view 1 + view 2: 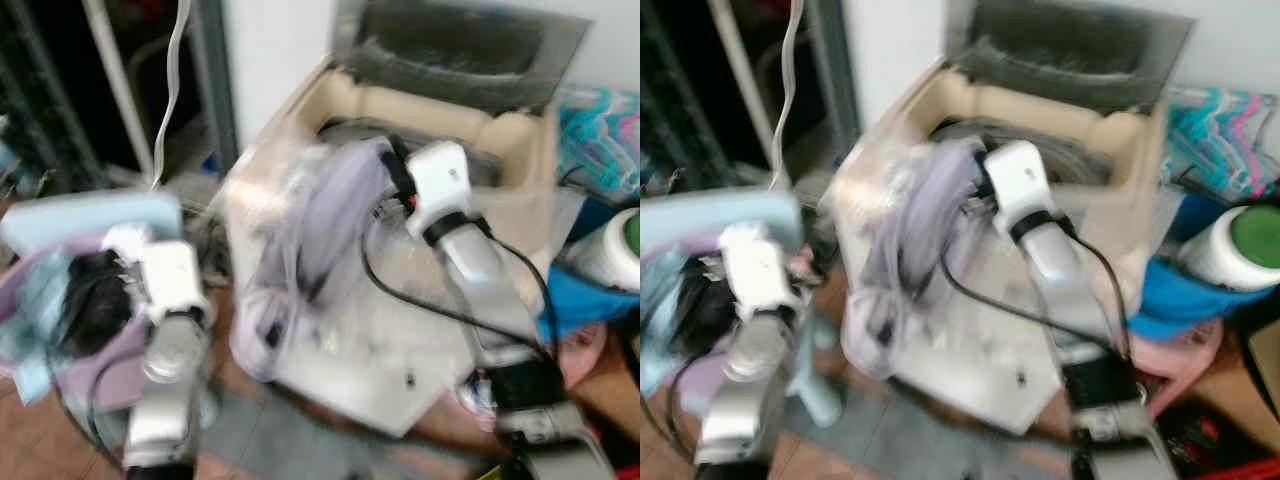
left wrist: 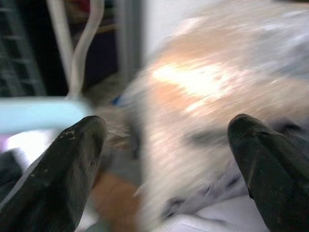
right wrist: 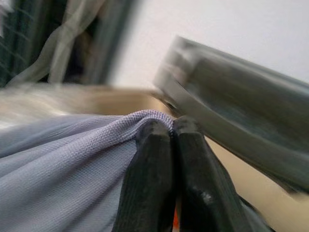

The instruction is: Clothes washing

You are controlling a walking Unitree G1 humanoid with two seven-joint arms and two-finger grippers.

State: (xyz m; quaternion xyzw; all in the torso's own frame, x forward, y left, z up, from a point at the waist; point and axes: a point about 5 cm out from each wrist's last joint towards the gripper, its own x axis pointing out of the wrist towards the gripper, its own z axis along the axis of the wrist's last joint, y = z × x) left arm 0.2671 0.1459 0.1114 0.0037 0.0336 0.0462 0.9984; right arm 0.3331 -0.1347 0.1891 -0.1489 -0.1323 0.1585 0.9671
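A cream top-loading washing machine is seen from above, with its dark lid raised against a white wall. The head views are blurred.

A pale lavender garment is draped over the machine's front left corner, from near the drum opening down the front side. Its upper end is pinched by the right gripper, whose two black fingers are pressed together on a fold of the fabric, as shown in the right wrist view. The right gripper is positioned above the near rim of the drum opening, with the open lid just behind it. A black cable is looped from the right wrist across the machine's top.

The left gripper is held low, to the left of the machine, with its fingers spread wide apart and nothing between them. It is placed over a purple basin, in which black, white and light blue clothes are piled. The machine's blurred corner is seen ahead of it in the left wrist view.

To the right of the machine, a white container with a green lid, a blue item and teal and pink clothes hangers are found. A white pole and a hanging white cord are seen at the upper left, against a dark background.
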